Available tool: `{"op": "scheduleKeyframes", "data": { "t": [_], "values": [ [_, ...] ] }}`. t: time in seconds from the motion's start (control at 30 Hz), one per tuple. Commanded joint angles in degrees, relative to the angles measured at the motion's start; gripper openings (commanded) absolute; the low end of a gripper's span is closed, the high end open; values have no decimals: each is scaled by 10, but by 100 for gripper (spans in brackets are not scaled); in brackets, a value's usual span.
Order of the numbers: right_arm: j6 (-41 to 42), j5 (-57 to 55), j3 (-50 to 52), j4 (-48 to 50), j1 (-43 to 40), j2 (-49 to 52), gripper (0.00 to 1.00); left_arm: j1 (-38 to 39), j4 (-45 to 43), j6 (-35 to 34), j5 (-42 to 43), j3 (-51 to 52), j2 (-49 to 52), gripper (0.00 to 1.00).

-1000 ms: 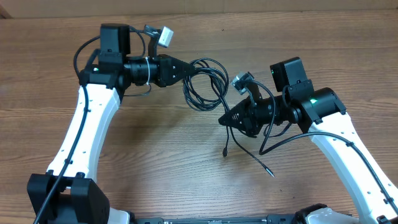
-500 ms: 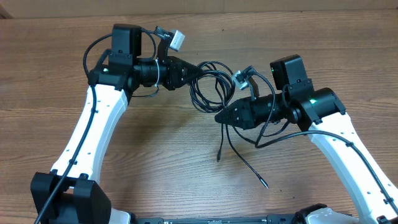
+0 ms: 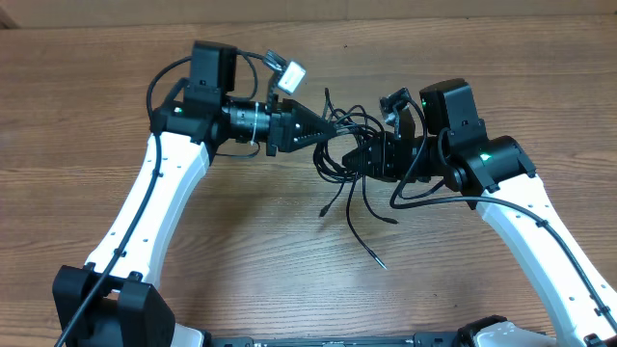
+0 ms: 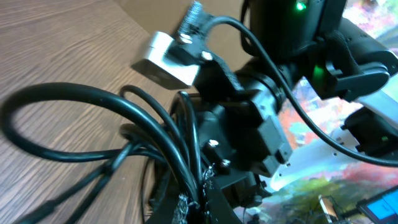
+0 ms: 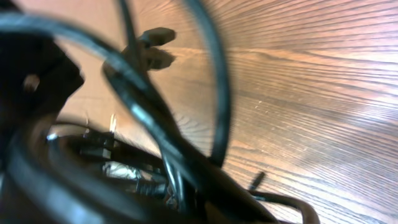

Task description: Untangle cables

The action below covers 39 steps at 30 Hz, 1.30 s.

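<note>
The cables bunch near the worktop's middle, a bit toward 12 o'clock, and their loose ends trail to 6. The left end effector, at their 9, grasps them. For the right end effector, at 3, I cannot tell. Best to pull apart slowly, with no jerks.

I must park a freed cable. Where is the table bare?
Bare table left of the left arm, right of the right arm, and in front between them. Crowded mid-table: left pincer and right pincer meet in the cables.
</note>
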<state>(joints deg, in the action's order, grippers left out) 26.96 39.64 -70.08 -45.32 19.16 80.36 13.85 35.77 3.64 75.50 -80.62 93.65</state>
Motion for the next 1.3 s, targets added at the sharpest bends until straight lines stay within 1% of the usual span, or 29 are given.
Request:
{"op": "scheduleKeyframes", "data": {
  "t": [0.0,0.1,0.13,0.17,0.2,0.27,0.3,0.33,0.53,0.6,0.67,0.7,0.77,0.93,0.97,1.03,1.1,1.17,1.2,1.27],
  "values": [
    [35,-30,-12,11,-2,-2,8,12,4,27,40,-11,-15,4],
    [32,-36,-12,10,-2,-2,21,12,4,28,33,-11,-15,4],
    [32,-36,-12,9,-2,-2,28,12,4,31,33,-11,-15,4],
    [32,-36,-12,9,-2,-2,32,12,4,33,33,-11,-15,4],
    [32,-36,-12,9,-2,-2,39,12,4,35,34,-11,-15,4],
    [32,-36,-12,7,-2,-2,48,12,4,35,33,-11,-15,4],
    [32,-36,-12,5,-2,-2,57,12,4,37,33,-11,-15,4],
    [32,-36,-12,0,-2,-2,62,12,5,37,29,-11,-15,4],
    [31,-49,-12,-56,-2,-3,85,12,29,41,-35,-11,-15,4],
    [31,-68,-12,-80,-2,-5,98,12,46,70,-49,-11,-15,4],
    [31,-88,-12,-98,-2,-12,100,11,65,109,-87,-11,-15,4],
    [31,-98,-12,-105,-2,-16,100,11,72,115,-115,-11,-15,4],
    [30,-119,-12,-113,-2,-29,100,11,78,114,-144,-11,-15,4],
    [38,-183,-12,-127,-2,-71,100,11,79,111,-144,-11,-15,4],
    [81,-222,-12,-141,-2,-83,100,11,79,109,-144,-11,-15,4],
    [126,-248,-12,-152,-2,-89,100,11,76,91,-145,-11,-15,4],
    [158,-252,-12,-153,-2,-89,100,11,73,64,-149,-11,-15,4],
    [183,-252,-12,-152,-2,-89,100,12,73,38,-174,-11,-15,4],
    [187,-252,-12,-150,-2,-89,100,12,73,26,-203,-11,-15,4],
    [187,-252,-12,-146,-2,-89,100,12,73,-46,-339,-11,-15,4]
  ]
}}
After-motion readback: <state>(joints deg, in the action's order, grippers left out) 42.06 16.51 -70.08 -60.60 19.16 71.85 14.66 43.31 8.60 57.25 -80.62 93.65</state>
